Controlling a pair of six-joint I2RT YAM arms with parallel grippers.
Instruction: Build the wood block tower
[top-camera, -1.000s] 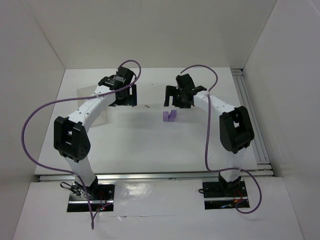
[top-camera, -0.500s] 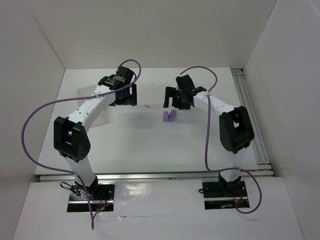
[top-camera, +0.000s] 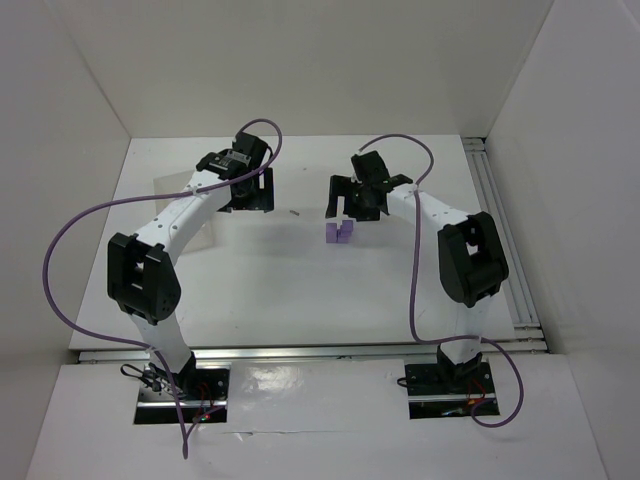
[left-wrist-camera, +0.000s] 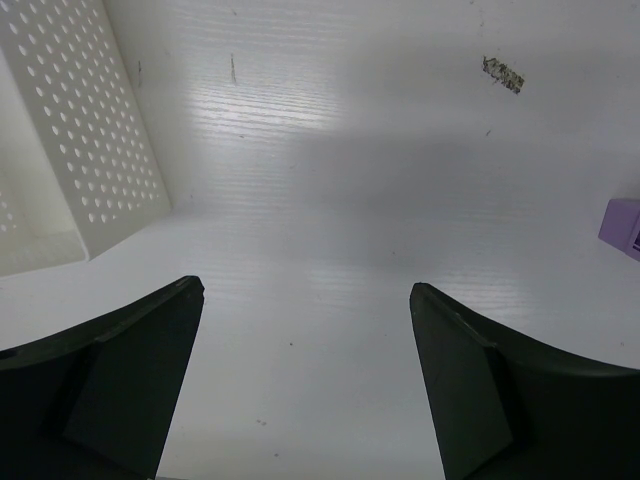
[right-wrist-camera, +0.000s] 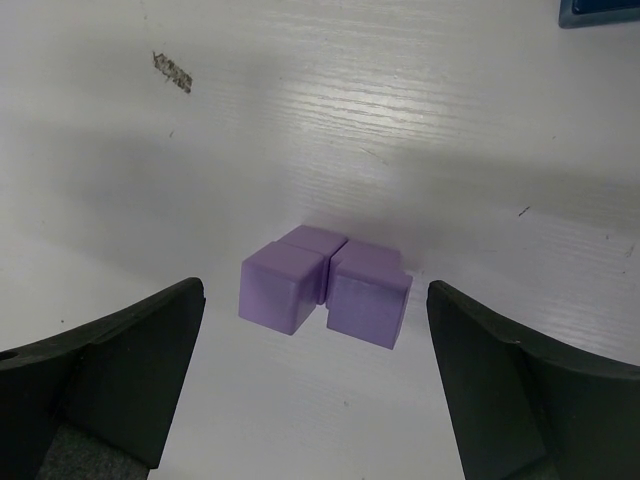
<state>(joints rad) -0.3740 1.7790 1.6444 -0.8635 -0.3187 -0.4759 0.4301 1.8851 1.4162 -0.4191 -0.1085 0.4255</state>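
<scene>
Moved: right gripper (right-wrist-camera: 313, 292) has eased left over the purple blocks (right-wrist-camera: 365, 295).
Blocks: centre-far on the table (top-camera: 250, 280), touching, below its spread, empty jaws.
Handling: light, rigid; pinch opposite flat faces.
Left gripper (left-wrist-camera: 305, 290): spread, empty.

Open hand (left-wrist-camera: 305, 375), perforated white tray (left-wrist-camera: 90, 150), purple block (left-wrist-camera: 622, 227) at edge

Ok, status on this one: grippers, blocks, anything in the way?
Left gripper open, empty, near white tray. Right gripper open over purple blocks. Blocks clustered, touching. Nothing between.

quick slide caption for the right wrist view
Open right end effector framing clustered light-purple blocks on the white table, a dark blue block at top right.
</scene>
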